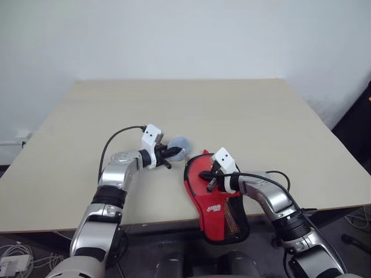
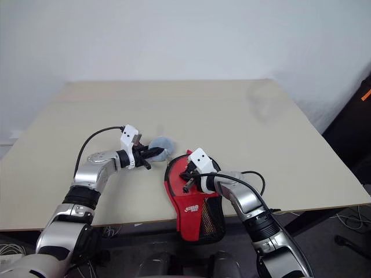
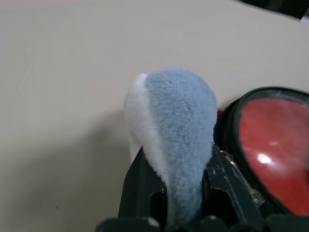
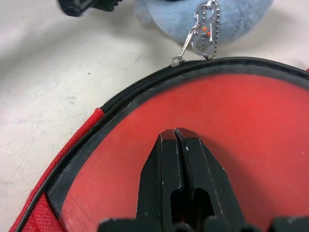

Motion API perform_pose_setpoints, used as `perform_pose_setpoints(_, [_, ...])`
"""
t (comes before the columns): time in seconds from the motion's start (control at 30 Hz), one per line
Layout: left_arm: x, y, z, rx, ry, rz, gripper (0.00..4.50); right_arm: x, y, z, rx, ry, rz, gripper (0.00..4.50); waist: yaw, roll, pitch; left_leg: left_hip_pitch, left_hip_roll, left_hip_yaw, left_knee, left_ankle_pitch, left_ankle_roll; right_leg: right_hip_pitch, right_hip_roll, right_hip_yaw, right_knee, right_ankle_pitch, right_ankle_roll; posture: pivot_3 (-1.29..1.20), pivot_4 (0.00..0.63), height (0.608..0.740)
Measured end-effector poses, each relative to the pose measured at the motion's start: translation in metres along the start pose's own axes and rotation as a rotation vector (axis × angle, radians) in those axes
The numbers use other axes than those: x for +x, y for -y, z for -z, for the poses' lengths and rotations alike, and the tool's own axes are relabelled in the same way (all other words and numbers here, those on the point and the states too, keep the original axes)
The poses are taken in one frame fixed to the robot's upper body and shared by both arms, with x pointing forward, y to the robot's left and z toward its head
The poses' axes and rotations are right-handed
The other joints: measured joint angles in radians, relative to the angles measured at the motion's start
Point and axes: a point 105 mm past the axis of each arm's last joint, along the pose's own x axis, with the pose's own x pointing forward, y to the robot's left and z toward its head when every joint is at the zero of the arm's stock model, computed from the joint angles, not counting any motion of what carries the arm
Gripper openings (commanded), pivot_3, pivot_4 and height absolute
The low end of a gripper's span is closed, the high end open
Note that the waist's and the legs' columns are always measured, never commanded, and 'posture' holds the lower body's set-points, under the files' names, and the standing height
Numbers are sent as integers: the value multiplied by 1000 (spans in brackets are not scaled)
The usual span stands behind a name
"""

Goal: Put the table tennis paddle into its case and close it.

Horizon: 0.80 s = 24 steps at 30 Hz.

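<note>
The case lies at the table's front edge, its narrow end hanging over the edge. The red face of the table tennis paddle shows through its see-through side; the handle is hidden. My right gripper is shut, its tips resting on that window over the red face. A fluffy pale grey-blue charm hangs by a small bead chain from the zip at the case's round far end. My left gripper is shut on this charm, just left of the case.
The beige table stretches wide behind and to both sides, against a white wall. Black cables loop off both wrists. Wires lie on the floor at the lower left.
</note>
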Motion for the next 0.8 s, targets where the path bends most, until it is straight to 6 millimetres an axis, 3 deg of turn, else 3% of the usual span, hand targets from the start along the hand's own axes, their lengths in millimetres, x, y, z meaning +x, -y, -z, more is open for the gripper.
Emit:
perform_pose_setpoints(0.4, [31, -9, -9, 83, -43, -81, 269, 1, -1, -1, -7, -8, -10, 0, 1, 0, 0, 0, 1, -1, 3, 0, 0, 1, 1, -1, 1, 0, 0, 0, 0, 706])
perform_pose_setpoints(0.8, [69, 9, -21, 100, -34, -144, 269, 1, -2, -1, -7, -12, -18, 0, 2, 0, 0, -1, 2, -3, 7, -2, 4, 1, 2, -2, 3, 0, 0, 0, 0, 706])
